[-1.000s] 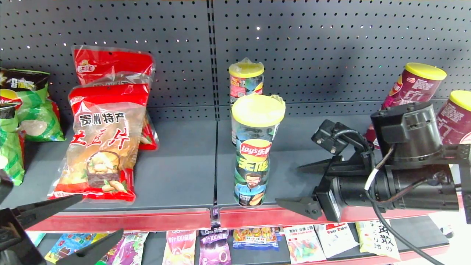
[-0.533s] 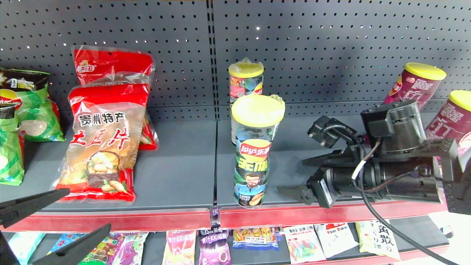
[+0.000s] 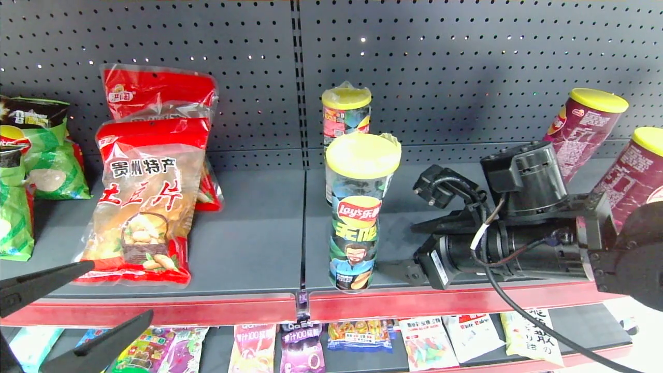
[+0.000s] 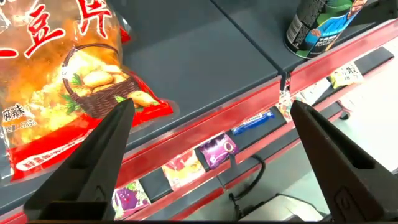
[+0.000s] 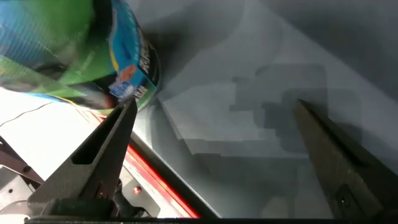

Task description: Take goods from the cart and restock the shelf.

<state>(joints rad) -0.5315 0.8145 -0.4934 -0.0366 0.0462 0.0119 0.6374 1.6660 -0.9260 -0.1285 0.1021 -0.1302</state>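
Note:
A tall chips can [image 3: 361, 207] with a yellow lid stands upright at the front of the grey shelf [image 3: 248, 243], and a second can [image 3: 346, 111] stands behind it. My right gripper [image 3: 399, 247] is open and lies low over the shelf just right of the front can's base, apart from it. In the right wrist view the can [image 5: 74, 50] sits beside one finger of the open gripper [image 5: 214, 104]. My left gripper [image 3: 121, 290] hangs open before the shelf's red front edge, below the red potato-chip bag [image 3: 145, 197]. The left wrist view shows this gripper [image 4: 211, 104] empty, with the bag [image 4: 68, 81] nearby.
Two purple cans [image 3: 582, 124] lean at the shelf's right end, behind my right arm. Green bags [image 3: 31, 166] stand at the far left. Bare shelf lies between the red bags and the cans. Small packets [image 3: 362, 336] line the lower shelf.
My right arm has moved left along the shelf, its open gripper closing in on the front can's base. The left gripper has risen slightly.

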